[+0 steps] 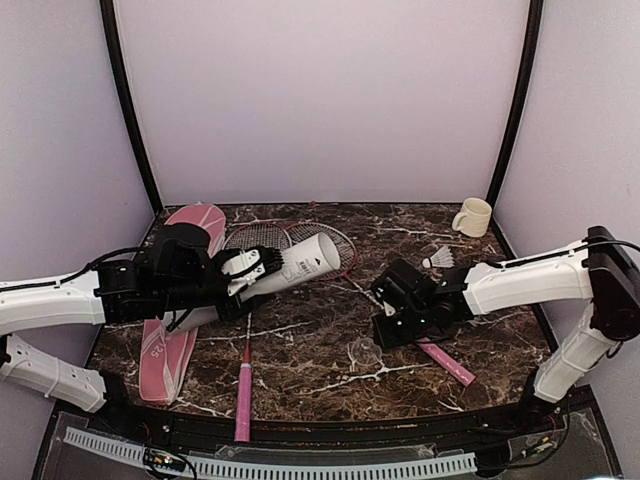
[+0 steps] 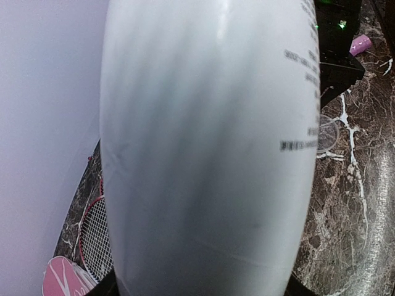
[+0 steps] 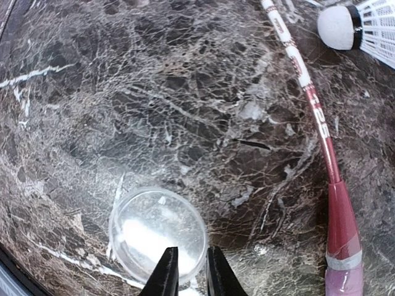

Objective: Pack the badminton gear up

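My left gripper (image 1: 250, 270) is shut on the white tube (image 1: 300, 265), holding it tilted above the racquet heads (image 1: 262, 238). That tube (image 2: 210, 154) fills the left wrist view. A clear round cap (image 3: 157, 234) lies on the marble. My right gripper (image 3: 192, 271) stands low over its edge with the jaws slightly apart, one finger on each side of the rim. One racquet's pink handle (image 1: 243, 395) points at the near edge. The other's shaft (image 3: 308, 92) runs beside my right gripper (image 1: 380, 335). One shuttlecock (image 1: 438, 259) lies at the right. The pink cover (image 1: 165, 350) lies under my left arm.
A cream mug (image 1: 472, 216) stands at the back right corner. Black posts and pale walls close in the table (image 1: 320, 370) on three sides. The second racquet's pink handle (image 1: 445, 362) lies under my right arm.
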Robot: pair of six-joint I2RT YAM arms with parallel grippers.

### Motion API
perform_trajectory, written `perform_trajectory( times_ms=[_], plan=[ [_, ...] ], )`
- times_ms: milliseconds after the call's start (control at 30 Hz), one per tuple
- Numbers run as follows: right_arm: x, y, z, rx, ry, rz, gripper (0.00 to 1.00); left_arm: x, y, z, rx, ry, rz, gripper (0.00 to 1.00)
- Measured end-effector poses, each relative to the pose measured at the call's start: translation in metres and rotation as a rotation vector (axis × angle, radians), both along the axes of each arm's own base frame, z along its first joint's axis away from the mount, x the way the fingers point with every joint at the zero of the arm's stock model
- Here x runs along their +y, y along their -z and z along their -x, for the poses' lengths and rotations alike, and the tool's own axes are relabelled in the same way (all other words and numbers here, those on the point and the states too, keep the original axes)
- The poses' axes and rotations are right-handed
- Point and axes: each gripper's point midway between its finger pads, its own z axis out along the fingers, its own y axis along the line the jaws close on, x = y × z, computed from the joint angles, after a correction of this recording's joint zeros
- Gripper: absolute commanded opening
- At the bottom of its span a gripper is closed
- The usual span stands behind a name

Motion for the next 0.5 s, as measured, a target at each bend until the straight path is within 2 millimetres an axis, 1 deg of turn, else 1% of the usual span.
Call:
perform_trajectory(
  times_ms=[100,167,267,333,433,500],
  plan=[
    [-0.003,-0.001,-0.002,-0.010,0.009,0.011,0.26,0.000,0.000,0.000,0.000,0.000,0.000,0.61],
    [-0.007,-0.005,-0.005,-0.019,0.018,0.012,0.30,0.000,0.000,0.000,0.000,0.000,0.000,0.61],
    [-0.015,-0.025,-0.018,-0.058,0.043,-0.017,0.36,0.000,0.000,0.000,0.000,0.001,0.001,0.61],
    [-0.024,-0.046,-0.035,-0.104,0.081,-0.050,0.39,-0.001,0.000,0.001,0.002,0.004,0.002,0.61],
    [-0.042,-0.076,-0.068,-0.183,0.153,-0.107,0.39,-0.002,0.001,0.001,0.006,0.010,0.001,0.61],
    [-0.053,-0.086,-0.087,-0.218,0.199,-0.130,0.40,-0.003,0.004,0.001,0.013,0.013,-0.004,0.61]
  ],
)
